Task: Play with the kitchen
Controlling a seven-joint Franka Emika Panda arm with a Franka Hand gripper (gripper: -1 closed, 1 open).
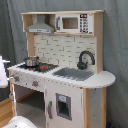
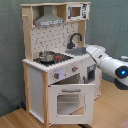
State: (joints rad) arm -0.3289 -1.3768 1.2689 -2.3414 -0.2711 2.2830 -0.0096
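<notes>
Centrally placed in both exterior views stands the kitchen [image 1: 62, 70], a tall white and light-wood toy set on a wooden floor [image 2: 15, 120] before a grey curtain [image 1: 115, 40]. In the second exterior view its oven door [image 2: 70, 102] hangs open at about 6 o'clock, below a row of knobs [image 2: 67, 72]. A small silver pot [image 1: 31, 61] sits on the stovetop [image 1: 40, 66]. Toward 3 o'clock of the pot lie the grey sink [image 1: 74, 74] and the black faucet [image 1: 85, 59]. A hood [image 1: 40, 27] and a toy microwave [image 1: 75, 23] sit at the top, near 12 o'clock.

The robot arm [image 2: 107, 62] enters the second exterior view from 3 o'clock, its white forearm reaching along the counter edge toward the sink side. In the first exterior view only a white sliver [image 1: 3, 72] shows at 9 o'clock; what it is cannot be made out.

Judging by this, the play appears to be mid-way, with the oven already open and the arm working around the cabinet front. The next move likely calls for a careful approach to a knob, door or the pot without bumping the open door.

The pincer itself is released, not clenched.
</notes>
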